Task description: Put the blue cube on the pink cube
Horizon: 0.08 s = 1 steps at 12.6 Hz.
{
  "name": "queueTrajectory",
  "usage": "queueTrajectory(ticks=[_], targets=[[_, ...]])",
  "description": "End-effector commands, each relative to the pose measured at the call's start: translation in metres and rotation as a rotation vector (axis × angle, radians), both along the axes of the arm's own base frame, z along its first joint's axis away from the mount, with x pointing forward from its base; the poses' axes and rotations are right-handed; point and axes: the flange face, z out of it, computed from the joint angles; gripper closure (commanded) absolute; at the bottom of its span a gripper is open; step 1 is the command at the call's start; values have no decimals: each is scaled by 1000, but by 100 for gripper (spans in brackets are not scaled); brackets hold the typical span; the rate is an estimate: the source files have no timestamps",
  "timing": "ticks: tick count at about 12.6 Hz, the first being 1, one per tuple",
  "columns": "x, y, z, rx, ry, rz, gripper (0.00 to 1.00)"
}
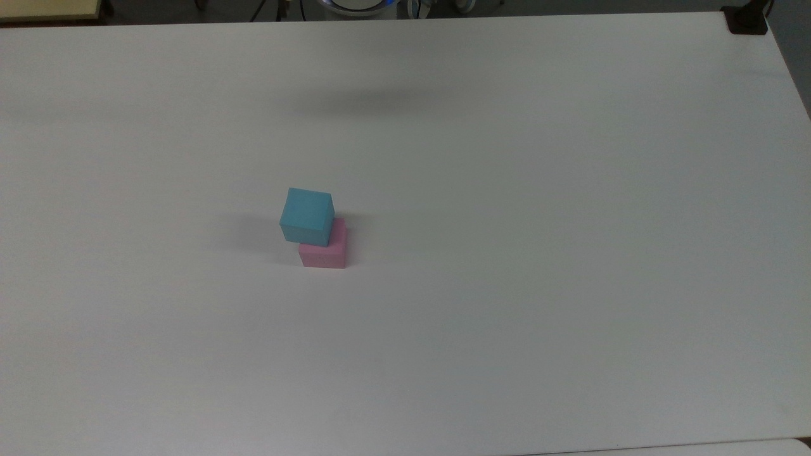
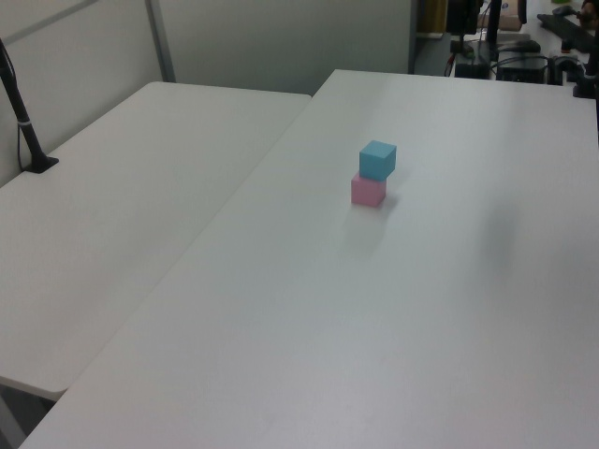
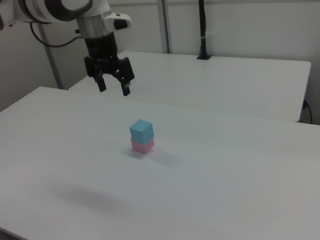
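Note:
The light blue cube (image 1: 307, 215) rests on top of the pink cube (image 1: 324, 252), turned a little so its edges do not line up with the pink one's. The same stack stands mid-table, blue cube (image 2: 377, 160) over pink cube (image 2: 368, 191), and again blue cube (image 3: 141, 130) over pink cube (image 3: 143, 145). My gripper (image 3: 114, 87) hangs high above the table, up and to the right view's left of the stack, open with nothing between its fingers.
The stack stands on a wide white table (image 1: 507, 253). A second white table (image 2: 122, 187) adjoins it on the left view's left. A black post (image 3: 202, 30) stands on the far table in the right view. Dark equipment (image 2: 524, 56) sits beyond the table's far end.

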Motion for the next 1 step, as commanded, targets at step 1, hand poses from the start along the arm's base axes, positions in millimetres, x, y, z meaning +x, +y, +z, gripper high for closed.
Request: queueTrajectory(ticks=[1], targets=[[-5,-5,5,5,-61,22,0]])
